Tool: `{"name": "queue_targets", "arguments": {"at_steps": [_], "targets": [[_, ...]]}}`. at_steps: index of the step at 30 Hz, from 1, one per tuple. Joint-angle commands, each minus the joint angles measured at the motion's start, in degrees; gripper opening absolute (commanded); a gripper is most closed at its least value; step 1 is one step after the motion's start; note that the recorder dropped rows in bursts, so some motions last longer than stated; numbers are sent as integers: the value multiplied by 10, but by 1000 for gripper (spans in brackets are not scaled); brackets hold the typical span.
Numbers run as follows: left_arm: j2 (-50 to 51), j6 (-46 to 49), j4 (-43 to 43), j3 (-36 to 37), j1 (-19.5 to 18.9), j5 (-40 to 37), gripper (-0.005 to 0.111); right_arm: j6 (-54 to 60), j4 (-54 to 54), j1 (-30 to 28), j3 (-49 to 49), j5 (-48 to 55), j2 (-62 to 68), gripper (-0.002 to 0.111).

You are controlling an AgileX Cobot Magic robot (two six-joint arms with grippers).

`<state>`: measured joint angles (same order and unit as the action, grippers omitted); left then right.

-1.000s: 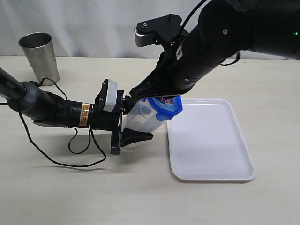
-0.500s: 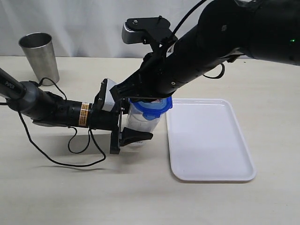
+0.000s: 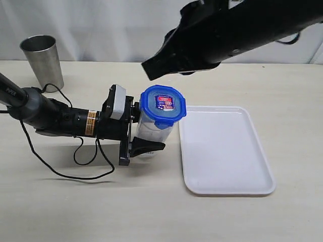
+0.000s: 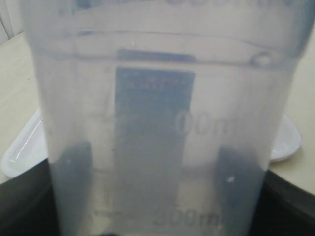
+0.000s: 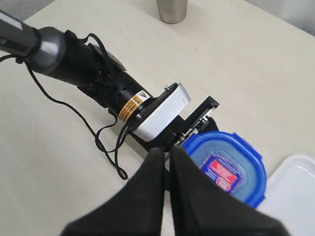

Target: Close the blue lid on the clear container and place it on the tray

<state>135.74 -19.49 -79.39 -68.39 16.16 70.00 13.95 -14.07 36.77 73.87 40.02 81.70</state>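
Blue lid (image 3: 163,105) sits flat on the rim of the clear container (image 3: 154,132), with its red-and-white sticker (image 3: 164,102) facing up. I cannot tell whether its flaps are snapped down. The container is held tilted, its lid end leaning to the right, just beside the near-left edge of the tray (image 3: 227,151) but not on it.

My left claw (image 3: 142,127) reaches in low from the left and holds the container around its lower part, one finger on either side. In my left wrist view the container's cloudy wall (image 4: 157,123) fills almost everything. My dark fingers (image 4: 24,201) show at both sides of it, and a strip of white tray lies behind.

My right claw (image 3: 151,68) hangs in the air above the lid, apart from it. Its fingers are pressed together with nothing between them. From my right wrist I look down past those closed fingertips (image 5: 166,152) onto the lid (image 5: 226,167) and a corner of the tray (image 5: 295,191).

A steel cup (image 3: 42,60) stands at the far left of the table, well apart from the container. A black cable (image 3: 65,171) loops on the table beneath my left arm.
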Motion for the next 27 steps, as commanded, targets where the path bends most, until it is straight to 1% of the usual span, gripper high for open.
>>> {"name": "queue_targets", "arguments": {"at_steps": [1,2,4,10,13,15,17,19,24,25,27], "targets": [[-2,-1,27,2,3,0,0,-27,56,0,-40,5,-113,4],[-3,-1,33,2,3,0,0,-28,61,0,-56,-7,-138,4],[-12,-1,47,2,3,0,0,-28,73,0,-119,-48,-226,4],[-43,-2,51,2,3,0,0,-33,89,0,-277,-115,-437,4],[-56,-18,53,2,3,0,0,-37,89,0,-332,-135,-501,4],[-62,-31,70,2,3,0,0,-51,89,0,-362,-139,-540,4],[-62,-52,112,2,7,0,0,-58,89,0,-382,-144,-572,4],[-62,-47,158,-1,16,0,0,-63,87,0,-402,-163,-607,4],[-62,59,169,-40,50,0,0,-62,90,0,-409,-180,-678,4],[-62,73,174,-51,60,-25,0,-62,90,0,-409,-179,-687,4],[-62,91,175,-72,81,-103,0,-58,90,0,-409,-178,-705,4]]}}
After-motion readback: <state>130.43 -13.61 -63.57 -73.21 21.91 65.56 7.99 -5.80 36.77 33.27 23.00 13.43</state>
